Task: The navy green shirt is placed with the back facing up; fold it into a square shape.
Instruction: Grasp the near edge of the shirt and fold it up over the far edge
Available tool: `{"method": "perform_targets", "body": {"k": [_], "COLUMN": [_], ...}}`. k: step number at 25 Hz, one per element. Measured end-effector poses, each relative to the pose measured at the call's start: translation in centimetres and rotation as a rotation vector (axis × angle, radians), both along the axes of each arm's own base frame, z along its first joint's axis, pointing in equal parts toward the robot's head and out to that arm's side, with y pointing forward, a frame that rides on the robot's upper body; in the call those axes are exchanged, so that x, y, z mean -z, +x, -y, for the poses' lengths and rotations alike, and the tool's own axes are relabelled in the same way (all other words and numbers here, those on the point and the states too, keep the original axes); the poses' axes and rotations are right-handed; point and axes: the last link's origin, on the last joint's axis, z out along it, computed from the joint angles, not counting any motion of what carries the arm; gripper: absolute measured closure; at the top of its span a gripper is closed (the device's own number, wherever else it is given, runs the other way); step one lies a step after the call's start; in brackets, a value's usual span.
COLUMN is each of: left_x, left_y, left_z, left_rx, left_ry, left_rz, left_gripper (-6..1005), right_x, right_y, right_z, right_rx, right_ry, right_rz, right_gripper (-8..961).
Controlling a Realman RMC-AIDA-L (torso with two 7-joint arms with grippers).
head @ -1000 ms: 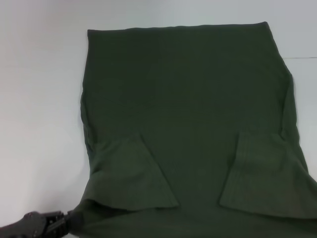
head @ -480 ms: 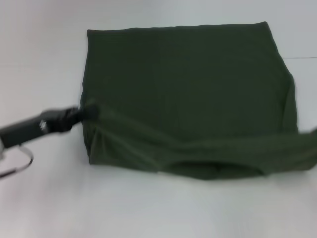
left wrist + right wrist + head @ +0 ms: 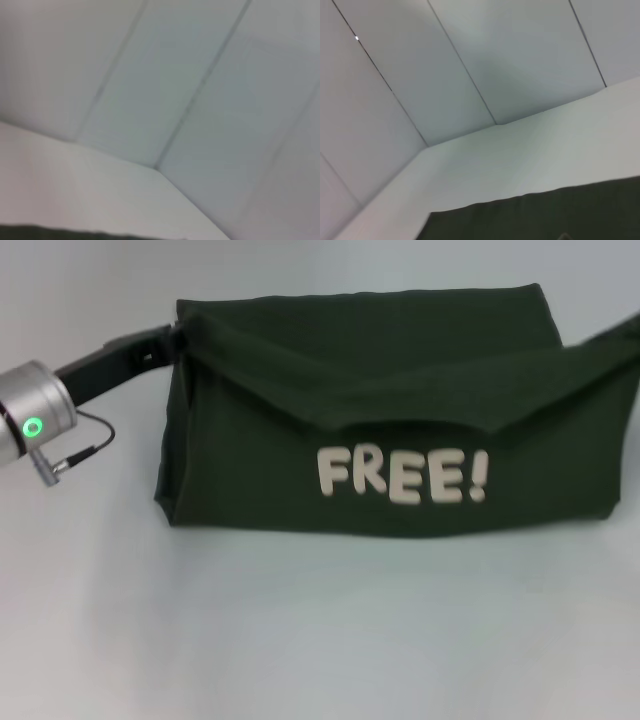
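The white table (image 3: 320,640) carries the navy green shirt (image 3: 380,410), folded over with "FREE!" lettering (image 3: 403,475) showing. The left hand (image 3: 172,340) grasps the left end of its lifted near edge. The right hand sits past the frame's right edge, its grip unseen.

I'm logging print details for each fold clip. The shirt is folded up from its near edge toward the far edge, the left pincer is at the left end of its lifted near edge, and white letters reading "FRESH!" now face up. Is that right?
Not quite. The white lettering on the navy green shirt reads "FREE!", not "FRESH!", as the head view shows. The rest holds: the near part is folded toward the far edge, with the left pincer at the left end of the lifted near edge.
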Motion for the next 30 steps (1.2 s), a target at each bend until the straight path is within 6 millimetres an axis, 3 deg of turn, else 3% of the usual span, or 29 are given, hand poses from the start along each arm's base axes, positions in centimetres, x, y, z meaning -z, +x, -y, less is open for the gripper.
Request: {"method": "perform_targets", "body": {"k": [4, 9, 15, 18, 30], "left_x": [0.7, 3.2, 6.5, 7.5, 8.1], "left_y": [0.7, 1.3, 1.2, 1.1, 0.5], "left_z": [-1.5, -2.5, -2.3, -1.9, -1.4], "left_rx": [-0.039, -0.077, -0.104, -0.109, -0.134], "left_ry": [0.096, 0.197, 0.24, 0.243, 0.232], "left_rz": [-0.023, -0.087, -0.201, -0.229, -0.23], "left_gripper": [951, 951, 952, 952, 951], "right_x": [2.2, 4.9, 8.6, 9.5, 10.1], "right_y": [-1.5, -1.7, -1.1, -0.9, -0.5], "right_z": [-3.9, -5.4, -5.4, -5.2, -5.0], "right_rx": [0.059, 0.109, 0.169, 0.18, 0.184], "right_ry": [0.05, 0.074, 0.112, 0.122, 0.122], "right_rz": [0.092, 0.155, 0.223, 0.243, 0.268], "right_gripper": [933, 932, 932, 932, 932]}}
